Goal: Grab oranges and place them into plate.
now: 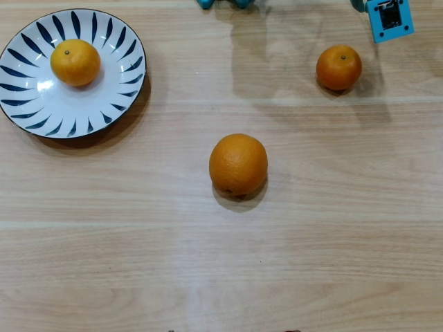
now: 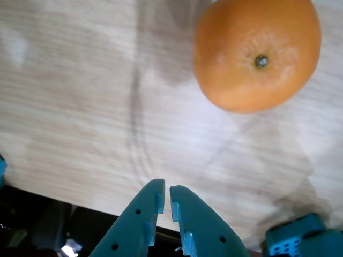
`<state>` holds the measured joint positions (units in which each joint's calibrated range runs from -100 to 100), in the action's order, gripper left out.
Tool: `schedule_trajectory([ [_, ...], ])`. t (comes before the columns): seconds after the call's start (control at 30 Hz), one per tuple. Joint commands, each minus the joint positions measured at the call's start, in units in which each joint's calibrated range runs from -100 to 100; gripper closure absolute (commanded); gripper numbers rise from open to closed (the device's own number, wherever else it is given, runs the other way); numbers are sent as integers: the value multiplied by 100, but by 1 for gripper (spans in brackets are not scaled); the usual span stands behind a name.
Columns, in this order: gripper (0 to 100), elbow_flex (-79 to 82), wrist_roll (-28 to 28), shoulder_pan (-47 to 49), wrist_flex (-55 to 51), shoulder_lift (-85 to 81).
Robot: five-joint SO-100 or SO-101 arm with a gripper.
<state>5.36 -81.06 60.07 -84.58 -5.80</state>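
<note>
In the wrist view the teal gripper (image 2: 165, 199) hangs with its jaws almost closed and nothing between them, well short of a small orange (image 2: 257, 53) on the wooden tabletop (image 2: 75, 107). Overhead, 1 larger orange (image 1: 238, 164) sits mid-table, that small orange lies near the top right corner, and 1 more small orange (image 1: 75, 62) rests on the plate (image 1: 41, 104) at the top left corner.

Arm (image 1: 390, 19) cut off by the overhead view's top edge, only a teal block showing, gripper (image 2: 165, 199) base cropped at the wrist view's bottom, orange (image 2: 257, 52) clipped by its top edge, table blurred.
</note>
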Motion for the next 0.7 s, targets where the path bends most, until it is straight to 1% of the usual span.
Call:
schedule_trajectory([
  [0.0, 97, -359, -22, -233, 40, 30],
  [0.2, 97, -432, -1, -555, 31, 73],
  [0.33, 95, -631, 318, -821, -141, 81],
  [0.43, 87, -911, 349, -878, -424, 132],
  [0.53, 75, -1255, 344, -910, -562, 402],
  [0.6, 68, -1427, 344, -910, -562, 614],
  [0.67, 66, -1554, 339, -910, -519, 766],
])
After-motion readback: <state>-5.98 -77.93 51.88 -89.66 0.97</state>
